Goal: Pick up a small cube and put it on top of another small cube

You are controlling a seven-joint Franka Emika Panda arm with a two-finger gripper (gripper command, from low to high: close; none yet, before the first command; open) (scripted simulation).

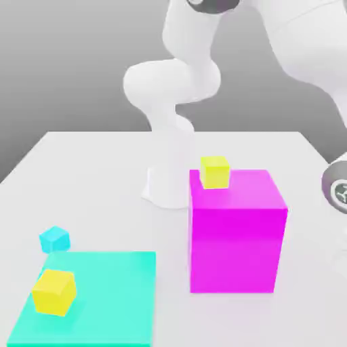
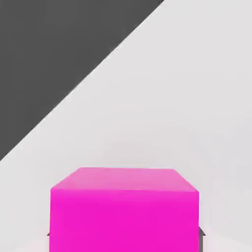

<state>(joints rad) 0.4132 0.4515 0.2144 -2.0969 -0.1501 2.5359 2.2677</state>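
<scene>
The small cube (image 2: 124, 211), plain magenta-pink, sits close in the hand view with the white table beyond it. My gripper (image 2: 125, 234) is shut on it, with a dark sliver of a finger (image 2: 201, 232) showing at each lower side of the cube. In the exterior view the robot's hand (image 1: 337, 191) is at the far right edge, and the cube it holds lies outside that picture. One small yellow cube (image 1: 215, 171) rests on top of the large magenta block (image 1: 236, 230). A second yellow cube (image 1: 54, 292) lies on the flat teal plate (image 1: 108, 298).
A small cyan cube (image 1: 54, 238) lies on the white table (image 1: 88, 176) behind the teal plate. The arm's white base (image 1: 169, 183) stands behind the magenta block. In the hand view the table's edge (image 2: 83, 83) runs diagonally beyond the cube.
</scene>
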